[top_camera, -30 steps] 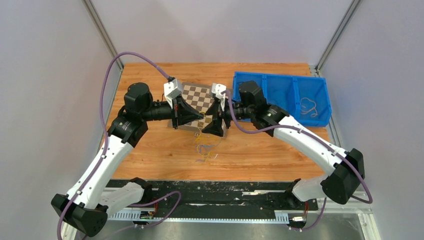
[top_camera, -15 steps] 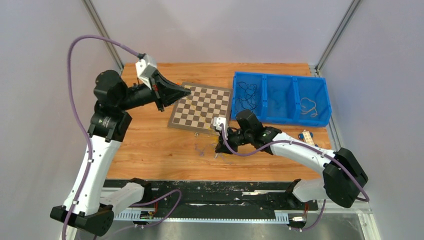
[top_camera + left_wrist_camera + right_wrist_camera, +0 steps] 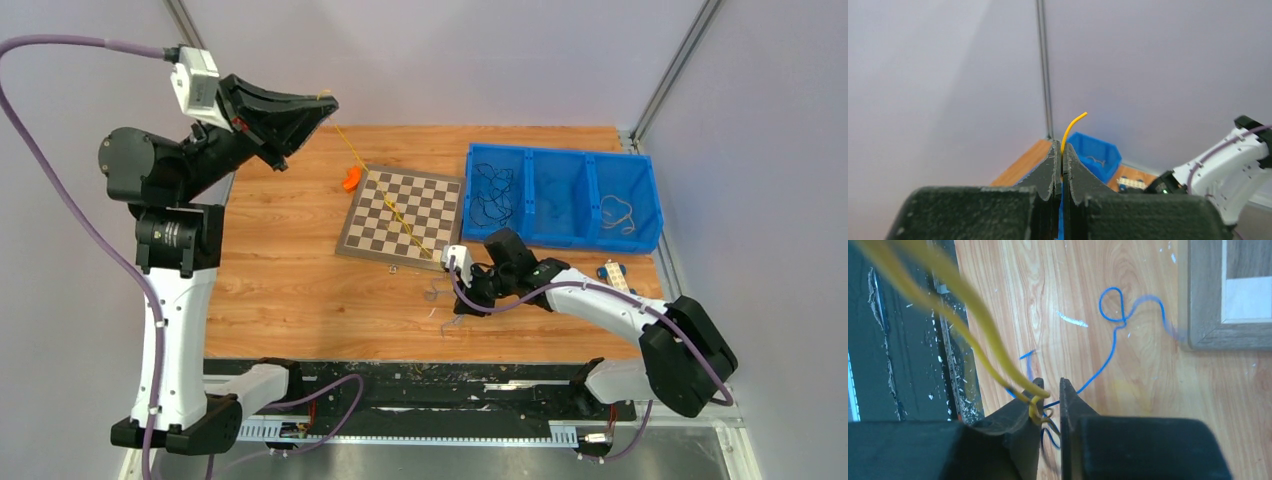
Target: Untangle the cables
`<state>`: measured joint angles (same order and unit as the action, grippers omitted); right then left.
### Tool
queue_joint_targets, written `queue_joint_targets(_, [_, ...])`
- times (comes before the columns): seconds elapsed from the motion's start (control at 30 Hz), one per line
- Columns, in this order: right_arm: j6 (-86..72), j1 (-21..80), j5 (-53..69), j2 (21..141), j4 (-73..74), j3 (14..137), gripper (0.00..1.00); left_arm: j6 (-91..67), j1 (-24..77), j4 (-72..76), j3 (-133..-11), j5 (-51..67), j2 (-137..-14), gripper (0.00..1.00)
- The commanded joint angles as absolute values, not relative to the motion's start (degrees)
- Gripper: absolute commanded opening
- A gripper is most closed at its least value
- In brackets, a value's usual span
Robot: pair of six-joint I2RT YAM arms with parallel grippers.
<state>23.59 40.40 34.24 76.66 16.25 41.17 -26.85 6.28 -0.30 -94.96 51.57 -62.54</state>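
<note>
My left gripper [image 3: 325, 100] is raised high at the back left, shut on one end of a yellow cable [image 3: 395, 205]. In the left wrist view that cable [image 3: 1070, 125] sticks up from between the closed fingers of the gripper [image 3: 1061, 150]. It runs taut down across the chessboard [image 3: 405, 210] to my right gripper [image 3: 455, 308], which is low over the table. In the right wrist view the gripper [image 3: 1051, 385] stands nearly closed on a small knot of yellow and blue cables. A thin blue cable [image 3: 1113, 347] curls on the wood just beyond it.
A blue bin [image 3: 560, 152] at the back right holds black cables [image 3: 493, 190] in its left compartment and a tan one [image 3: 620, 213] in its right. A small orange object [image 3: 350, 178] lies by the board's back left corner. A small blue-and-beige piece [image 3: 612, 275] lies near the bin.
My left arm swung up and back to the left, drawing the yellow cable taut. My right gripper dropped from the board to the table in front of it and closed on the tangle.
</note>
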Motion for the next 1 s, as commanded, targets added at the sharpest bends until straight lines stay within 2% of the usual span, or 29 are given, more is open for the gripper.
queue_joint_targets(0.0, [26.9,39.8,34.0,73.8,19.0,38.3,0.10,-29.0,4.6,4.2,-103.4,44.5,-64.3,0.00])
queue_joint_targets(0.03, [27.8,39.6,33.5,73.4,19.4,37.4,0.02,-27.7,4.3,3.4,-104.8,42.9,-64.8,0.00])
queue_joint_targets(0.07, [28.4,39.3,32.9,73.1,19.6,36.9,0.00,-26.8,4.1,1.7,-107.4,38.9,-65.4,0.00])
queue_joint_targets(0.27, [30.7,36.9,31.1,72.9,20.5,36.0,0.00,-18.4,3.4,-5.4,-116.2,16.4,-68.5,0.00])
queue_joint_targets(0.5, [35.1,33.8,26.1,72.8,21.5,33.5,0.00,-10.0,2.5,-2.6,-118.9,-0.2,-69.9,0.00])
queue_joint_targets(0.8, [42.7,24.1,24.8,71.2,24.7,30.2,0.00,-3.1,1.3,-0.6,-121.3,-7.4,-71.1,0.00])
queue_joint_targets(0.93, [43.5,22.1,27.0,69.3,26.9,31.7,0.00,-3.6,1.2,-3.0,-119.5,-4.2,-70.3,0.00])
queue_joint_targets(0.97, [43.3,22.1,28.2,68.8,27.7,32.6,0.02,-4.1,1.2,-3.6,-118.8,-0.2,-69.8,0.00])
